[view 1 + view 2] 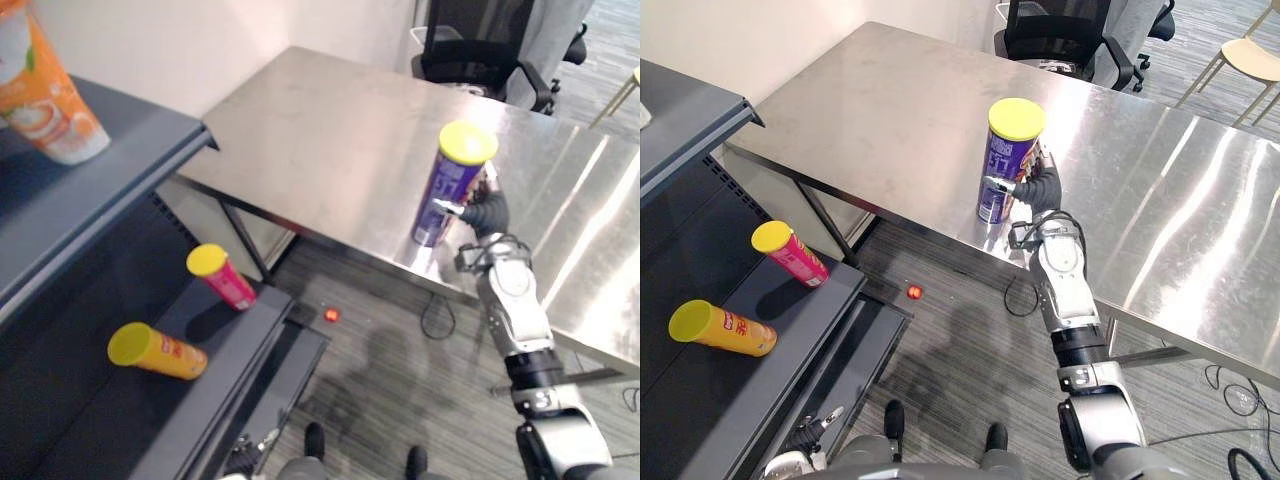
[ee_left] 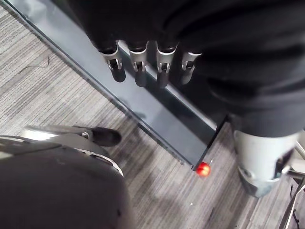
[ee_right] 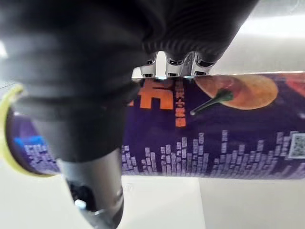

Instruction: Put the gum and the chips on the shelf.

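Beside dark shelving (image 1: 780,340), steel table (image 1: 890,110) on grey carpet (image 1: 940,350).

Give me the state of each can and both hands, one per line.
Purple can: upright on the table, lid on, not yet gripped.
Pink can: standing upright on the lower shelf, lid on.
Orange can: standing upright on the same shelf, lid on.
Right hand: open round the purple can.
Left hand: open, holding nothing.
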